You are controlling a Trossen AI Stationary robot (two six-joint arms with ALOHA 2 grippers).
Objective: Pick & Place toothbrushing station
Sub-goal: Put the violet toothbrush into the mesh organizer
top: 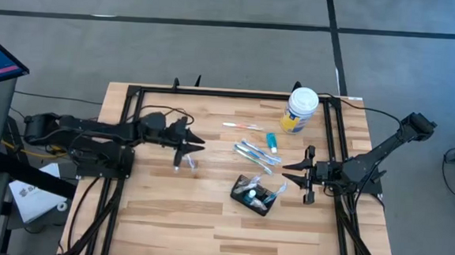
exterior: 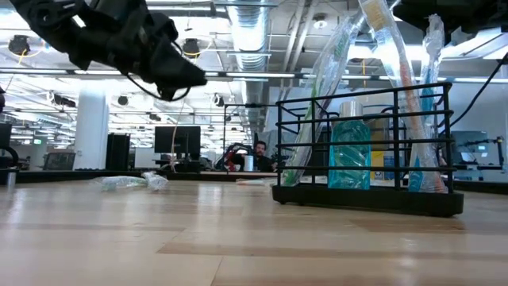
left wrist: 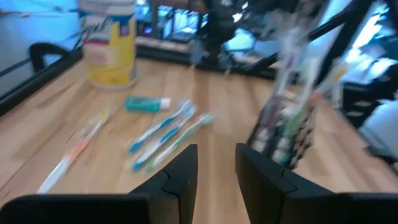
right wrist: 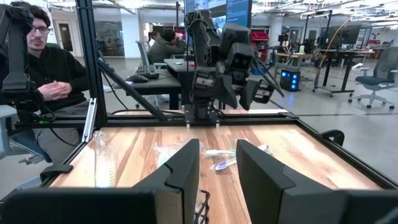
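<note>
The toothbrushing station [top: 256,195], a small black wire holder, is seen standing on the desk [top: 175,211] in the near right part, just beside and slightly nearer than the right end effector [top: 298,176], and well apart from the left end effector [top: 195,145]. Neither end effector is touching it. In the low view the station [exterior: 365,151] is shown upright, and wrapped toothbrushes [exterior: 397,71] and a blue-green bottle [exterior: 349,152] are held inside it. The right end effector is seen with its fingers [right wrist: 186,165] parted by a narrow gap and nothing between them. The left end effector's fingers [left wrist: 181,177] are likewise parted by a narrow gap, with nothing gripped; it hangs above the desk left of centre. Farther back, loose toothbrushes [top: 256,154] and a small teal tube [top: 272,141] are laid on the bare wood between the two arms. A crumpled clear wrapper [top: 186,164] lies under the left end effector. At the far edge a white-lidded, yellow-labelled tub [top: 300,110] is stood upright; its contents cannot be told. Beyond the desk, a seated person [right wrist: 46,74] is visible.
</note>
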